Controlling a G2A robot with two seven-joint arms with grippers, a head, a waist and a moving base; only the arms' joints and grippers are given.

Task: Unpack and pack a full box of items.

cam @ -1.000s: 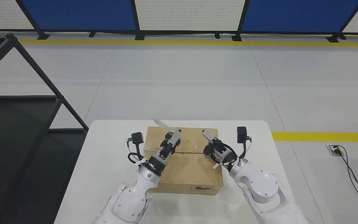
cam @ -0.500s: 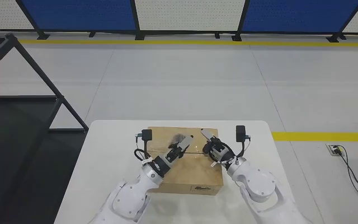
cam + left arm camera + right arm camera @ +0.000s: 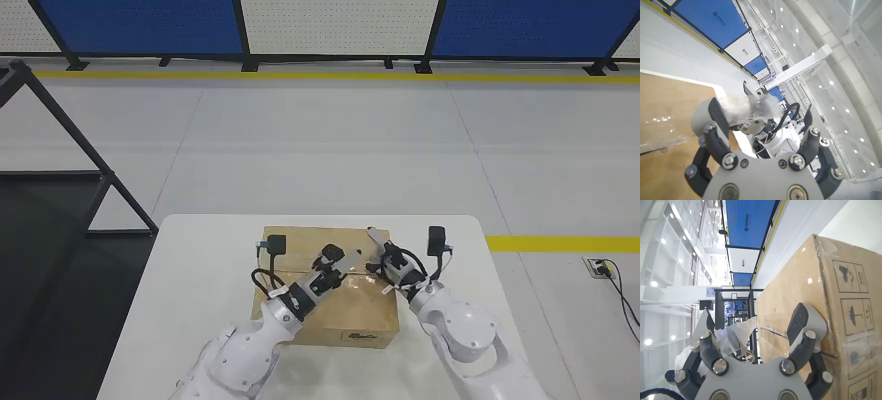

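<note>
A brown cardboard box stands on the white table; its top seam and printed side show in the right wrist view. A strip of clear tape hangs between the two grippers above the box top. My left gripper is open, and the tape clings to one finger. My right gripper is also open, close beside the left. Crumpled tape sticks to one of its fingers, while the other finger hovers over the seam.
A black metal rack stands off the table's left side. The box takes up the middle of the table, with bare white surface to its left and right. Blue and white partitions line the far floor.
My left gripper moved a little to the right over the box, carrying the peeled tape until it met the right gripper. The right gripper shifted slightly.
</note>
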